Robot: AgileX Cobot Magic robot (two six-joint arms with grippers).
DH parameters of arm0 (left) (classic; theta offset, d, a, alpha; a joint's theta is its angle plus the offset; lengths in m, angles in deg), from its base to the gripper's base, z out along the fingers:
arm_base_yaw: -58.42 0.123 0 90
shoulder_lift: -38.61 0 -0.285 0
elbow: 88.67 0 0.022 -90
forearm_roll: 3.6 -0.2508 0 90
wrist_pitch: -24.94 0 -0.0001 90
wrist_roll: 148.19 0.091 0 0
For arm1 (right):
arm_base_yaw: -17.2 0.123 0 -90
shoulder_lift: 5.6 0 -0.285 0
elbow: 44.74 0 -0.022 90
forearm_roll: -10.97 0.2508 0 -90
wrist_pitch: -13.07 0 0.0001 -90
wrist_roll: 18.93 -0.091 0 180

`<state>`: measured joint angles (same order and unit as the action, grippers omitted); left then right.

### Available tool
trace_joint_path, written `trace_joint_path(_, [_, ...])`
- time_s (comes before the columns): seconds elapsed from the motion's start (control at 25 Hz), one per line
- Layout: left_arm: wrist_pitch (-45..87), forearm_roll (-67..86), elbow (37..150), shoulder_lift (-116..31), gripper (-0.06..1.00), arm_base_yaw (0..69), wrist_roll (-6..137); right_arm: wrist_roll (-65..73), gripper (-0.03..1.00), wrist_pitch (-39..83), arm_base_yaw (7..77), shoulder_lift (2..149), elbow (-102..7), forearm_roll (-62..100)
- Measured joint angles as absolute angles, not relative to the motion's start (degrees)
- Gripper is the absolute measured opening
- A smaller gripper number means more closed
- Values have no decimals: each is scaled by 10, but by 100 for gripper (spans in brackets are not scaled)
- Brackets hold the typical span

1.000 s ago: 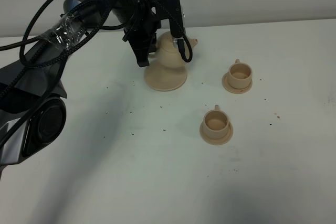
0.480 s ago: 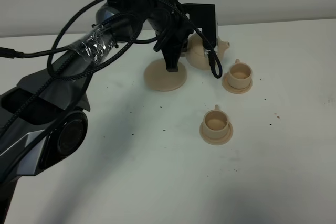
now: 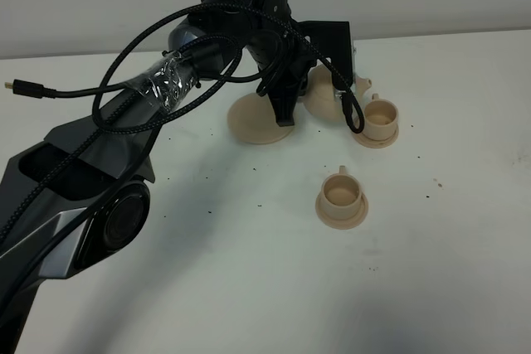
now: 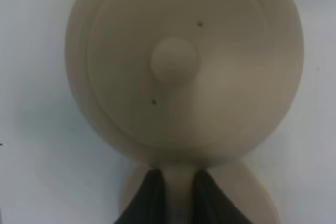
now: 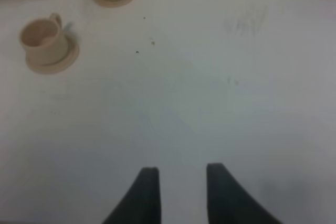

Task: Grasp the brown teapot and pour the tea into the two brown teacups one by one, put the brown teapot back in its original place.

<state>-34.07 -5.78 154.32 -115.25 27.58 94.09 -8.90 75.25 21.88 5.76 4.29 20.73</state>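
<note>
No text, label, brand, number or sign can be read in any view.

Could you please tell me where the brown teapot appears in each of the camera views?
Exterior high: the brown teapot is at upper centre, held by the left hand, its spout toward the far teacup.
Left wrist: it fills the frame, its handle between the fingers.
Right wrist: not identifiable.
Shared landmark: the near teacup, also in the right wrist view.
</note>
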Motion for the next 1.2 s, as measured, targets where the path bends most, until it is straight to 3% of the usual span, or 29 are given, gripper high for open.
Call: trace_joint_path(1.2, [-240, -199, 1543, -1181, 13, 244, 918, -89, 23, 752, 219, 58, 43, 207])
